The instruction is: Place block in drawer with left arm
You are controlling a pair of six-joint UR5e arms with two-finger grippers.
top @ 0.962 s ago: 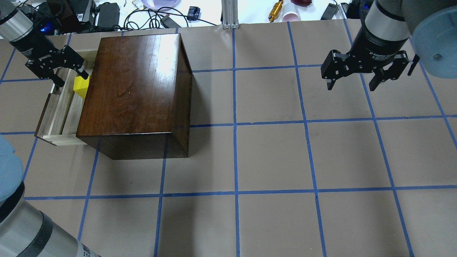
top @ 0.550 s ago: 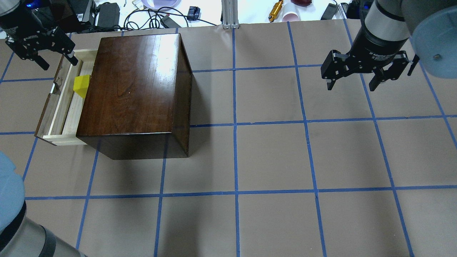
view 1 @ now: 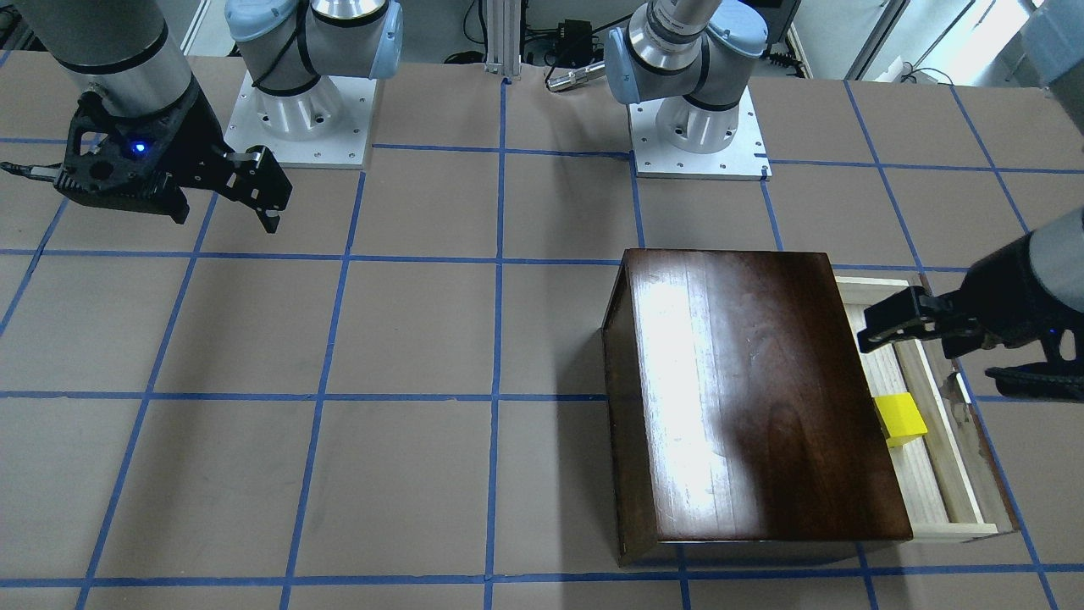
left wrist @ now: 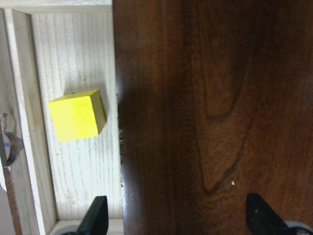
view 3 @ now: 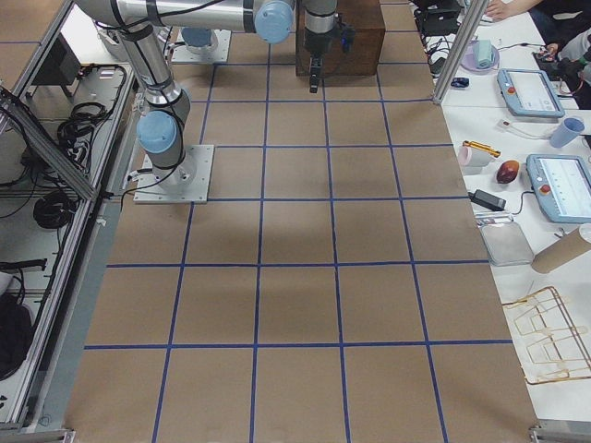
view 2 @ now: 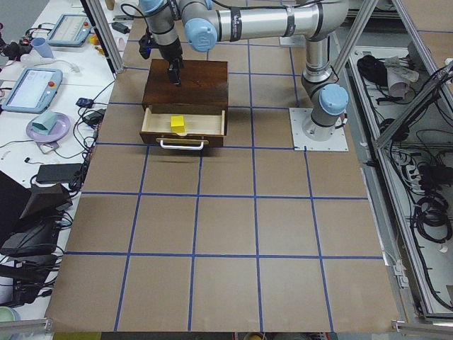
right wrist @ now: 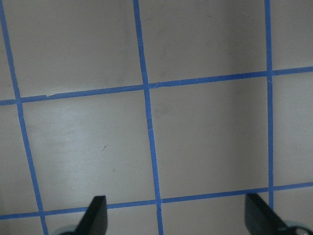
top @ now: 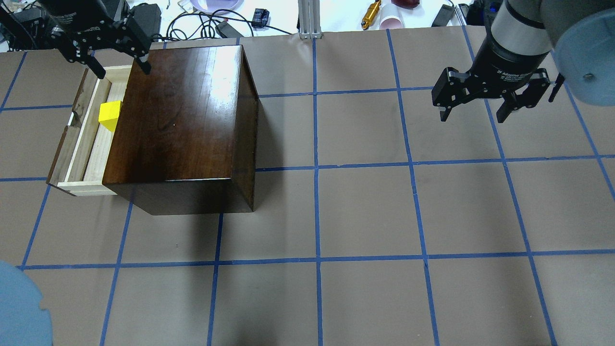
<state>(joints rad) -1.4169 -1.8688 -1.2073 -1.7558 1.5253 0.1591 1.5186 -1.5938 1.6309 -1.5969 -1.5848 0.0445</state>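
The wooden box stands on the left half of the table, toward the far side, its glossy lid catching the ceiling light. Its drawer is pulled out on the box's left, pale floor showing, with the dark front panel and a metal handle on the outer side. The block lies on the drawer floor in the far half, close up against the box's mouth; whether it touches the box I cannot tell. Nothing grips it. The left arm reaches across from the robot's side, and the left gripper hangs above the far end of the drawer and the box's far left corner. Its fingers are spread wide and empty, one tip over the drawer, the other over the lid. Seen from its wrist camera, the yellow cube sits well clear of both fingertips. Far off to the right, the right gripper hovers above bare brown table, its fingers also spread wide with nothing between them. Beneath it there is only the paper surface and the crossing lines of blue tape.
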